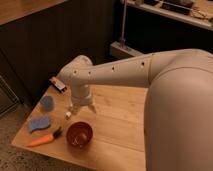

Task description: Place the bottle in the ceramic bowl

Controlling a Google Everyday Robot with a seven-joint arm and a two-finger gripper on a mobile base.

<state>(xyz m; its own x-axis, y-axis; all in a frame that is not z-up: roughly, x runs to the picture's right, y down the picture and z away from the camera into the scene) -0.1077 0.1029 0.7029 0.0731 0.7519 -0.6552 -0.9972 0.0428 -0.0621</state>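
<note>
My gripper (83, 108) hangs from the white arm over the middle of the wooden table (120, 125), pointing down, with its fingers spread open and nothing between them. The bottle (68, 115), tiny and whitish, stands on the table just to the left of the gripper's left finger, apart from it. The ceramic bowl (79, 134), glossy reddish-brown, sits near the front edge, just below the gripper and the bottle. I see nothing in the bowl.
A small blue cup (47, 103) stands at the left. A blue sponge (39, 123) and an orange carrot (42, 140) lie near the front left corner. A dark and white object (58, 84) lies at the back left edge. My arm's bulk fills the right side.
</note>
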